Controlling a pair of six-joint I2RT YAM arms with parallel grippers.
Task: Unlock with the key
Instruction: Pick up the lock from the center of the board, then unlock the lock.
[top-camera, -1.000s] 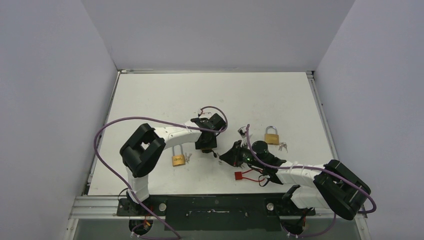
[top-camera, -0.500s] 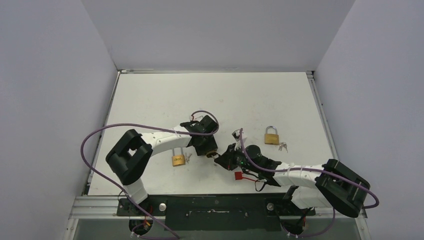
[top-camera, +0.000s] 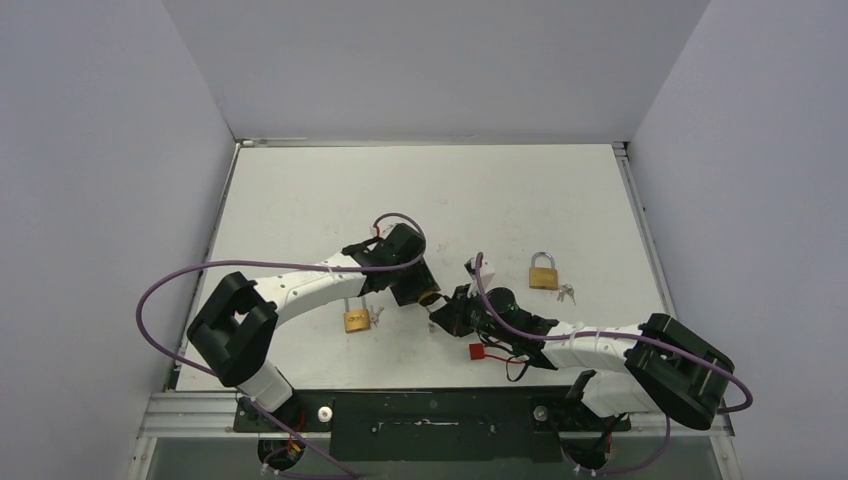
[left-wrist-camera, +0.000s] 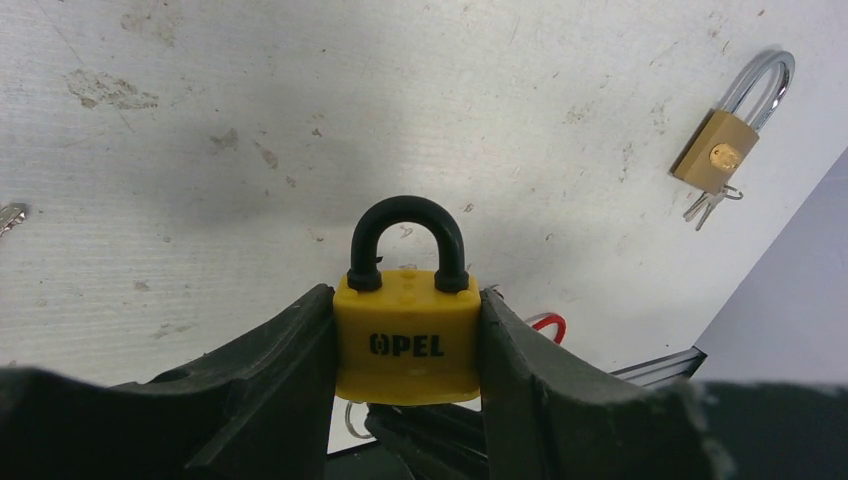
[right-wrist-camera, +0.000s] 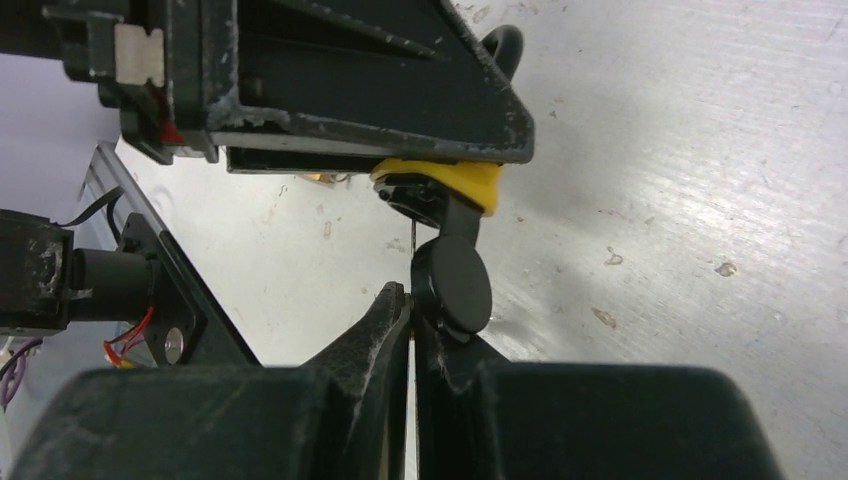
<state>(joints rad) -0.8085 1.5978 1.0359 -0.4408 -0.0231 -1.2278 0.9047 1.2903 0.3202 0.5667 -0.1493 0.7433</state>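
Two tools meet just in front of the middle of the white surface (top-camera: 330, 200), nose to nose. The left tool (top-camera: 424, 297) is at a middling width and clamps the yellow padlock (left-wrist-camera: 405, 345) by its two sides, one dark finger against each flank. The lock is lifted off the surface; in the left wrist view the word OPEL faces the camera and the black shackle (left-wrist-camera: 405, 225) stands with both legs seated in the body. The right tool (right-wrist-camera: 410, 300) has its fingers pressed together, only a thin seam between them. The key (right-wrist-camera: 452, 285), a thin piece of metal, is at the fingertips of the right tool and points at the underside of the yellow padlock; I cannot tell whether the fingers pinch it or merely touch it. The round black piece hanging there is the lock's keyhole cover. Off to the right, well apart from both arms, the right brass padlock (top-camera: 543, 272) lies flat with a small bunch of keys (top-camera: 566, 293) just beside it. The left brass padlock (top-camera: 356, 318) lies under the left forearm, and a red tag (top-camera: 479, 352) lies beside the right arm.
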